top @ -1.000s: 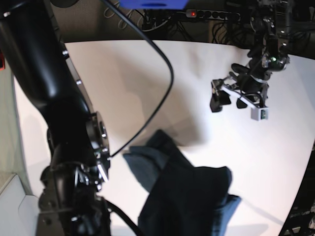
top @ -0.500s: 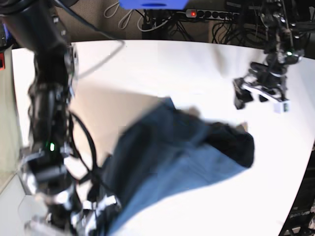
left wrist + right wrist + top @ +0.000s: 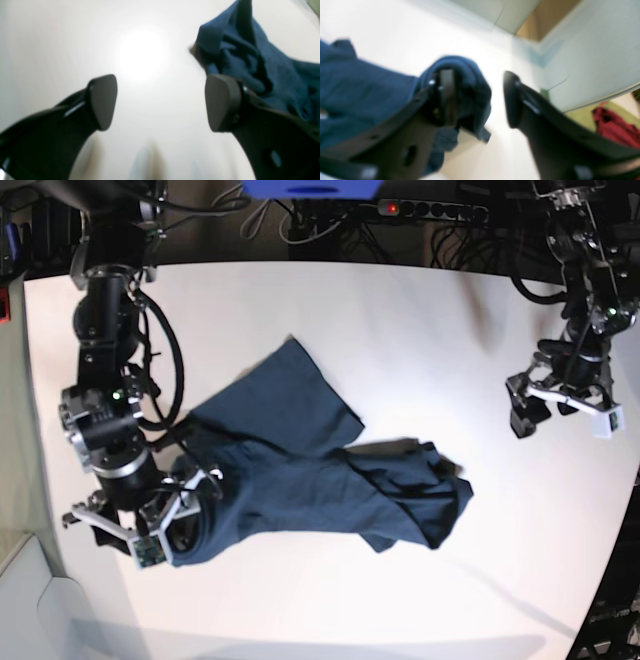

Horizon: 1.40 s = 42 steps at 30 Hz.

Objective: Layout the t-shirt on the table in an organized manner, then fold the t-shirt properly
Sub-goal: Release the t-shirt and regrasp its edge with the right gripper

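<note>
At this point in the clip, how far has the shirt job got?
Early layout stage. Done: the t-shirt lies on the table, partly stretched out but bunched and wrinkled. In hand: the right gripper sits at the shirt's end with jaws apart, cloth draped over one finger; the left gripper hovers open, clear of the cloth. Left: flattening the body and sleeves, then every fold.

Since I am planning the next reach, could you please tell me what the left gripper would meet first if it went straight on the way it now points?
Probably the bare table. The left gripper is open and points down at white tabletop; the t-shirt lies off to one side, though depth is unclear.
</note>
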{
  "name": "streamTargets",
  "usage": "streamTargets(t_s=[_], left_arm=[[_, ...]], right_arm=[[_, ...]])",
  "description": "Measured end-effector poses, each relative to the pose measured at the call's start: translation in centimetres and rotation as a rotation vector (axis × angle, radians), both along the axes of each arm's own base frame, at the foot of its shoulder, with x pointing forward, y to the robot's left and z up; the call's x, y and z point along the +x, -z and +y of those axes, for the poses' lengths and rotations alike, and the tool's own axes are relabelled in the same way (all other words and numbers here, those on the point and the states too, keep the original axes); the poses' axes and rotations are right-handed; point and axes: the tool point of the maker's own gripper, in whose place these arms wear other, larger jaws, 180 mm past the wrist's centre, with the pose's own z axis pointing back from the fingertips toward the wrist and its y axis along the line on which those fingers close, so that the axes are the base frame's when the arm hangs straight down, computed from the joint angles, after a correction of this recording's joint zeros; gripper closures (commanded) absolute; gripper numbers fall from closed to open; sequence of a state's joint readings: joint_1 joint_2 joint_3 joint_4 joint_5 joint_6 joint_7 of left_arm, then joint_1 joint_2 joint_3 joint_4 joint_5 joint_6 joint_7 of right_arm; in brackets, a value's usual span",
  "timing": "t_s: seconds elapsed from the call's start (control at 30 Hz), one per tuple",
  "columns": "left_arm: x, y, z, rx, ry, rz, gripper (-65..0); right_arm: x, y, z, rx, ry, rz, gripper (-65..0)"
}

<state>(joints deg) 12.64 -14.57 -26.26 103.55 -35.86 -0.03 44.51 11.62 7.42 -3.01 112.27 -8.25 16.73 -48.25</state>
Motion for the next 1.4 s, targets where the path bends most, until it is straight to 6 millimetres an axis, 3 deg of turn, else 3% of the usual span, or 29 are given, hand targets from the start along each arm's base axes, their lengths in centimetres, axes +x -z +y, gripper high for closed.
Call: streamTargets(t_s=[0.2,0.3,0.4,0.57,0.73,0.83,0.97,1.03,1.1,1.2,1.3,1.4], left_arm=[[0.2,0.0,0.0,0.001,-0.003,0.001,-53.4],[0.3,0.3,0.9,0.007,-0.019,0.002,-53.4],[-0.5,1.3,2.5,0.002,-0.058,0.044,-53.4],[-0.9,0.8,4.0,0.028,-0.087,0.033,-53.4],[-1.8,1.6,3.6,0.017,-0.083,0.061,-53.4],[-1.8,1.5,3.8,0.025,-0.084,0.060,-53.4],[-1.9,1.6,3.6,0.016,-0.083,0.062,-53.4],[-1.9,1.5,3.8,0.022,-0.083,0.061,-53.4],[-1.7,1.4,3.9,0.029,-0.087,0.057,-53.4],[-1.5,1.2,4.1,0.029,-0.091,0.051,-53.4],[-1.9,0.9,5.3,0.042,-0.122,0.047,-53.4],[-1.9,1.0,5.2,0.041,-0.122,0.047,-53.4]], right_arm=[[-1.7,1.3,-0.1,0.002,0.006,0.024,-41.6],[-3.2,4.2,1.5,0.067,0.007,0.108,-41.5],[-3.1,6.0,1.9,0.112,0.011,0.152,-41.5],[-1.6,7.8,-4.6,0.136,0.194,0.199,-41.5],[1.1,4.3,-13.4,0.212,0.421,0.093,-41.5],[0.3,4.9,-14.7,0.217,0.468,0.135,-41.5],[-2.7,6.2,-12.1,0.162,0.431,0.246,-41.5],[-3.6,5.8,-8.3,0.115,0.322,0.255,-41.6],[-4.4,5.7,-3.1,0.119,0.181,0.255,-41.8],[-5.9,7.4,3.0,0.135,0.019,0.305,-41.9],[-7.6,10.3,6.2,0.098,-0.070,0.404,-41.9],[-9.3,12.1,9.6,0.098,-0.163,0.469,-41.9]])
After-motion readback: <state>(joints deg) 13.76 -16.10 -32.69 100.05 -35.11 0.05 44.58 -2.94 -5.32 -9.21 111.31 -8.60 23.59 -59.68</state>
